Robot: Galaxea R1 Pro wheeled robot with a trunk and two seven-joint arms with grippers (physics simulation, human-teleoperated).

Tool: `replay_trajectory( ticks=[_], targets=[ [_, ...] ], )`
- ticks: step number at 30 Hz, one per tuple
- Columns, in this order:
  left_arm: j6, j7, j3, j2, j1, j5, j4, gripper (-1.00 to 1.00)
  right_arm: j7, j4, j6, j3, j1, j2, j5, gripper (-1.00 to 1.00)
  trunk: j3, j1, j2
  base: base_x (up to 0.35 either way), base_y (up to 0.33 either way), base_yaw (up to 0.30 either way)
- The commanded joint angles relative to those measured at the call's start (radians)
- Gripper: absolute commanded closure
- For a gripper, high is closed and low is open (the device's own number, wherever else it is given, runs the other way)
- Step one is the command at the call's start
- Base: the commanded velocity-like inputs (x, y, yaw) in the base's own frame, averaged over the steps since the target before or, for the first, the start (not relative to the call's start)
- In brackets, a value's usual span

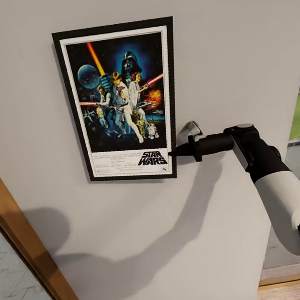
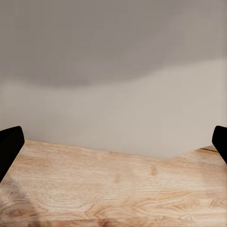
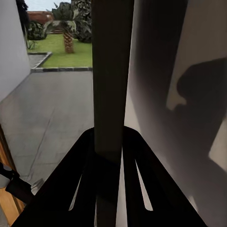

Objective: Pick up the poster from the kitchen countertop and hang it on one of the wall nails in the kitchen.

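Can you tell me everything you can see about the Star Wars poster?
The poster is a tall rectangle with a thin black frame, white border and dark blue artwork of figures above a STAR WARS logo. It is held just off the pale wall, slightly tilted. The right gripper has its jaws closed on the poster's lower right edge.

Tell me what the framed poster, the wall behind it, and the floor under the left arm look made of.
The rectangular black-framed Star Wars poster: glossy printed paper, by its sharp colour artwork; frame matte, material unclear. The pale grey wall: smooth matte paint or plaster, no texture. The light brown floor: wood planks, by visible grain and knots. The right tool clamps the poster's edge.
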Motion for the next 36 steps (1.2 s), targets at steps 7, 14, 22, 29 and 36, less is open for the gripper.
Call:
replay_trajectory(
  ticks=[7, 14, 22, 29, 36],
  targets=[
    [-0.005, -0.003, 0.007, -0.003, 0.002, -0.007, 0.001, -1.00, -0.010, 0.029, -0.092, -0.001, 0.000, 0.000, 0.001, 1.00, 0.000, 0.001, 0.000, 0.000, 0.000, 0.000],
    [-0.005, -0.003, 0.007, -0.003, 0.002, -0.007, 0.001, -1.00, -0.013, 0.029, -0.123, -0.001, 0.000, 0.000, 0.001, 1.00, 0.000, 0.001, 0.000, 0.000, 0.000, 0.000],
    [-0.005, -0.003, 0.007, -0.003, 0.002, -0.007, 0.001, -1.00, -0.013, 0.029, -0.125, -0.001, 0.000, 0.000, 0.001, 1.00, 0.000, 0.001, 0.000, 0.000, 0.000, 0.000],
    [-0.005, -0.003, 0.007, -0.002, 0.002, -0.007, 0.001, -1.00, -0.012, 0.027, -0.125, -0.001, 0.000, 0.000, 0.001, 1.00, 0.000, 0.001, 0.000, 0.000, 0.000, 0.000],
    [-0.005, -0.003, 0.007, 0.002, 0.002, -0.007, 0.001, -1.00, -0.011, 0.050, -0.172, -0.001, 0.001, 0.000, 0.000, 1.00, 0.000, 0.001, 0.000, 0.000, 0.000, 0.000]
  ],
)
